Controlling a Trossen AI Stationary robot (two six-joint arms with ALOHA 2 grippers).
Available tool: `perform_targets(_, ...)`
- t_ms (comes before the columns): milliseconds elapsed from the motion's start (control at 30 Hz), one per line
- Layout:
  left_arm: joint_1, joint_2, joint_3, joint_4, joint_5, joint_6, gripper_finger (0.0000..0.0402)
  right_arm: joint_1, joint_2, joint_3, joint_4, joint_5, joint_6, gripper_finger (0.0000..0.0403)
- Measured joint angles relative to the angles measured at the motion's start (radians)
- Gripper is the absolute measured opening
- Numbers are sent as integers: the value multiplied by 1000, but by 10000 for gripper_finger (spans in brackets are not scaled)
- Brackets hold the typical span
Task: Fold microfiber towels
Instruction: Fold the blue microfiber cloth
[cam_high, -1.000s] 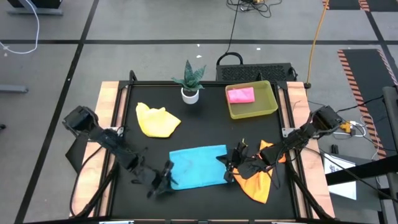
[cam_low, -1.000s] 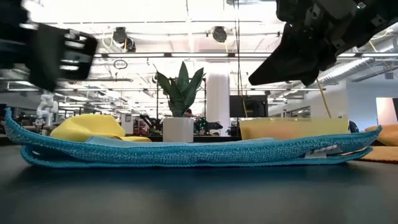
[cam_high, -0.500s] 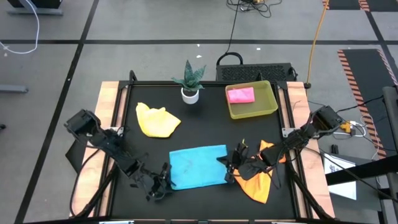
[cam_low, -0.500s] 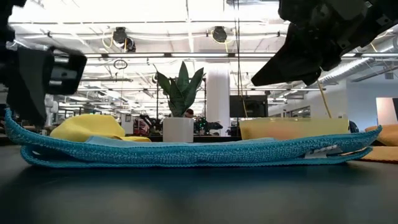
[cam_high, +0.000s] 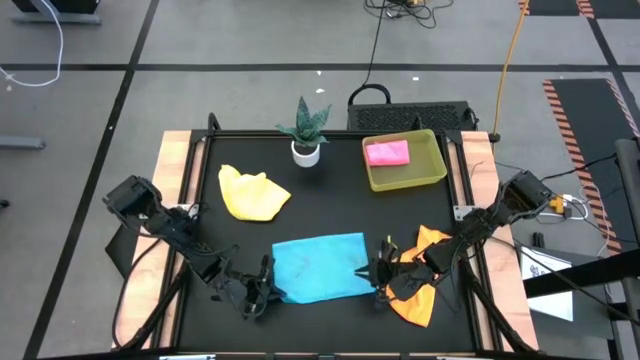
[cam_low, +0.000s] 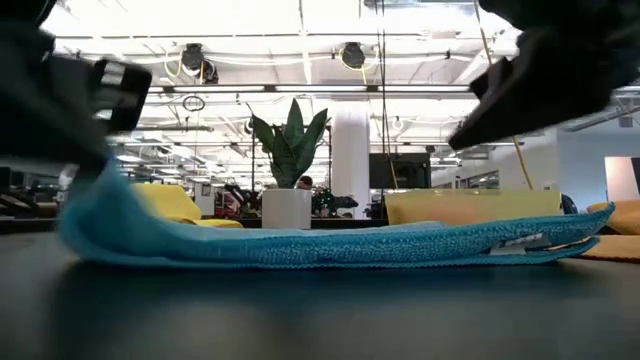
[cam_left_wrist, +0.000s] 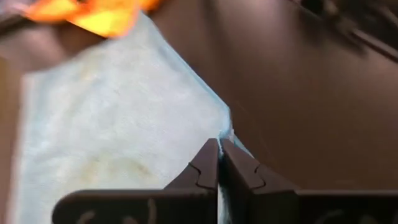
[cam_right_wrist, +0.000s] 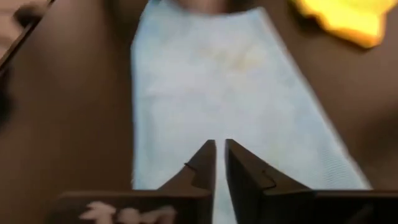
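The light blue towel (cam_high: 318, 266) lies flat at the near middle of the dark surface (cam_high: 330, 205). The left gripper (cam_left_wrist: 219, 163) has its jaws clenched on the towel's corner, lifting it, apparently to fold. The right gripper (cam_right_wrist: 220, 163) hovers at the opposite edge, jaws slightly parted, seemingly empty.

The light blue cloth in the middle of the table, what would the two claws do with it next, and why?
Probably lift both near corners and carry them toward the far edge. The left gripper is shut on the light blue microfiber towel at its corner, already raised in the low view; the right gripper sits at the other near corner, fingers nearly closed.
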Motion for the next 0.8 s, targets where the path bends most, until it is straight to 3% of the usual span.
perform_targets(300,2,-141,0,-40,-367,7,10,4,0,0,-124,-250,-66,144)
perform_targets(467,12,-162,0,-82,-381,-2,5,26,0,0,-167,-249,-107,160)
perform_targets(800,15,-163,0,-124,-382,-45,5,33,63,0,-146,-249,-128,134)
